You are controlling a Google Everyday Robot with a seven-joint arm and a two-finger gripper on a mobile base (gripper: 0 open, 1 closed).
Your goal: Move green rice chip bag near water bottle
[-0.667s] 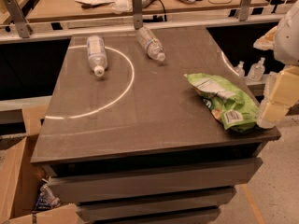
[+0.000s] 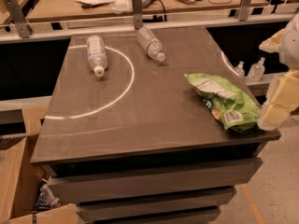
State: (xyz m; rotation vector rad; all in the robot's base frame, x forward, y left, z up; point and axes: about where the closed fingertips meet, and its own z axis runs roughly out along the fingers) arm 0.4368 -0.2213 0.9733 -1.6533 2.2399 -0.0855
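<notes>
The green rice chip bag [image 2: 224,101] lies crumpled on the right side of the dark table top [image 2: 140,111], its near end at the table's right front corner. The water bottle [image 2: 150,43], clear, ribbed and white-capped, lies on its side at the back middle of the table, well apart from the bag. My gripper [image 2: 273,113], cream coloured, hangs at the frame's right edge beside the near right end of the bag in the picture, but well above the table top and not touching it.
A paler, whitish bottle [image 2: 96,54] lies at the back left inside a white circle line. Two tiny pump bottles [image 2: 256,70] stand beyond the right edge. A cardboard box [image 2: 18,181] sits on the floor at the left. A cluttered bench [image 2: 93,3] runs behind.
</notes>
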